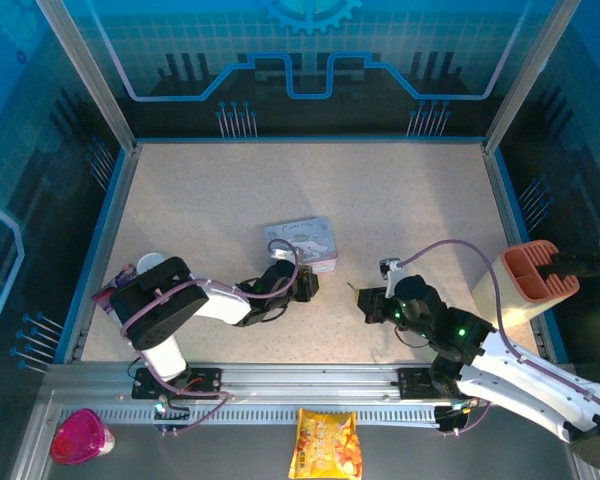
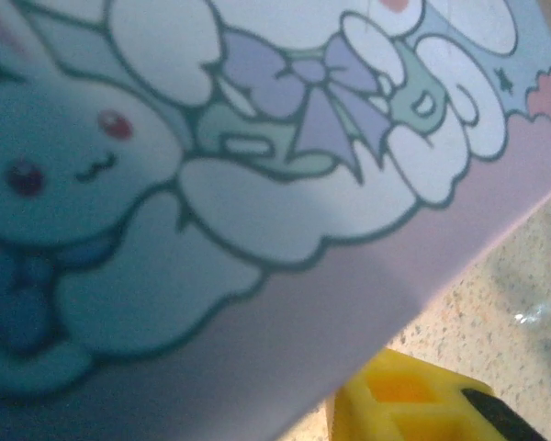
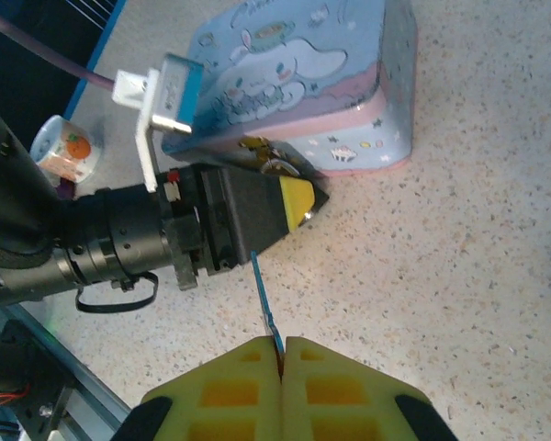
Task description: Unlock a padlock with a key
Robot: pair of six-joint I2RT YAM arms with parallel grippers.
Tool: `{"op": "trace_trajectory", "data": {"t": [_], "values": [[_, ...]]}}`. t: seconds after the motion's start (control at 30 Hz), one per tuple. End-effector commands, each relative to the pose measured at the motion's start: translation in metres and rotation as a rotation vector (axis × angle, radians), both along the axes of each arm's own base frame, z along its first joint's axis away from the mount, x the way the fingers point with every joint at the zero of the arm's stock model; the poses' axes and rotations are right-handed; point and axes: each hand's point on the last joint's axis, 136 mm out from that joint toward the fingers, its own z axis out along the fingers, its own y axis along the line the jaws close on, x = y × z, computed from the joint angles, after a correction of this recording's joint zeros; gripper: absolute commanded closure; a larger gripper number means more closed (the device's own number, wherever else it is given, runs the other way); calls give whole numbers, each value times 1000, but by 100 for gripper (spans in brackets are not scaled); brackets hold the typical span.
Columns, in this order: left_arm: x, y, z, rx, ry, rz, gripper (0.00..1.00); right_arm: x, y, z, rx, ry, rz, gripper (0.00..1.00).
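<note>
The key point(image 3: 264, 296) is being pinched, blade forward, between the pressed-together fingers of the right gripper point(image 3: 283, 345); whether the left gripper point(image 3: 301, 204) is clamping anything cannot be told. Something small and dark, probably the padlock point(image 3: 274, 166), is being partly hidden behind its tip, against the tin point(image 3: 349, 83). The blade is best being aligned with the keyway before any push. The lid's cursive script is proving too small to read

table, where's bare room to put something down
Bare: the far table strip behind the tin, and the right side between the right gripper and the orange holder. Crowded: the middle, with the left gripper close by the tin.
</note>
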Motion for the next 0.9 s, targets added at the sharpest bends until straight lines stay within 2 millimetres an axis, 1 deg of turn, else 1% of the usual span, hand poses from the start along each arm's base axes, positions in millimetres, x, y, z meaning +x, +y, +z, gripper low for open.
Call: {"op": "trace_trajectory", "data": {"t": [0.0, 0.13, 0.23, 0.43, 0.57, 0.67, 0.77, 0.87], "values": [[9, -11, 14, -40, -33, -14, 79, 2, 3, -4, 22, -1, -20, 100], [10, -7, 20, -68, -29, -4, 94, 1, 6, -15, 13, 34, -13, 100], [10, -7, 30, -117, -19, -13, 99, -2, 14, -25, 24, 68, 6, 100], [5, -17, 54, -196, -13, -94, 100, -3, 28, -39, 45, 135, 28, 100], [1, -28, 63, -210, 1, -154, 100, 3, 29, -46, 80, 184, 25, 100], [-2, -31, 66, -234, 13, -180, 100, 9, 27, -49, 109, 211, 24, 100], [-4, -33, 69, -264, 30, -198, 100, 14, 29, -48, 101, 181, 43, 100], [-6, -34, 72, -306, 50, -205, 100, 19, 31, -54, 125, 179, 56, 100]]}}
